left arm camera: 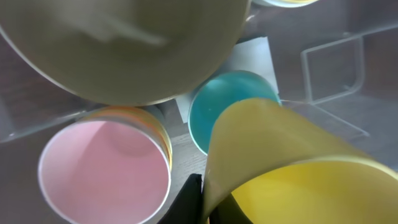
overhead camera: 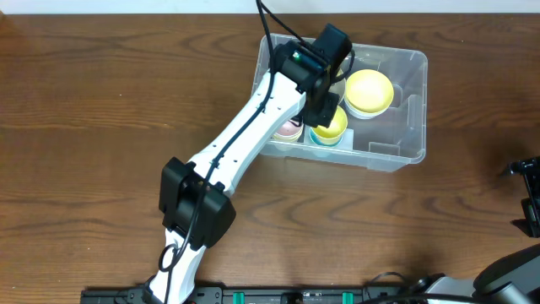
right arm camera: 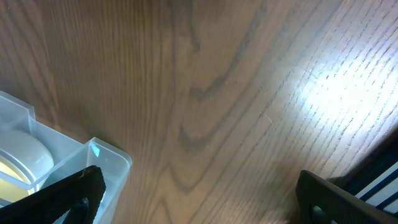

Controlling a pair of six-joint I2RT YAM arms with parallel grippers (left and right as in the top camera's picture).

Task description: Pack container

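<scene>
The clear container (overhead camera: 405,101) stands at the back of the table, right of centre. It holds a yellow bowl (overhead camera: 369,91), a pink cup (overhead camera: 289,129) and a teal cup (overhead camera: 325,140). My left gripper (overhead camera: 323,108) reaches into the container and is shut on the wall of a yellow cup (overhead camera: 332,127), just above the teal cup. In the left wrist view the fingers (left arm camera: 204,186) pinch the yellow cup (left arm camera: 292,168), with the teal cup (left arm camera: 217,106) and pink cup (left arm camera: 102,174) below. My right gripper (right arm camera: 205,199) is open and empty over bare wood, beside the container's corner (right arm camera: 109,155).
A large pale bowl (left arm camera: 124,43) fills the top of the left wrist view, blurred. The right arm (overhead camera: 527,198) sits at the table's far right edge. The left arm's white link crosses the container's left end. Wood tabletop (overhead camera: 101,101) lies all around.
</scene>
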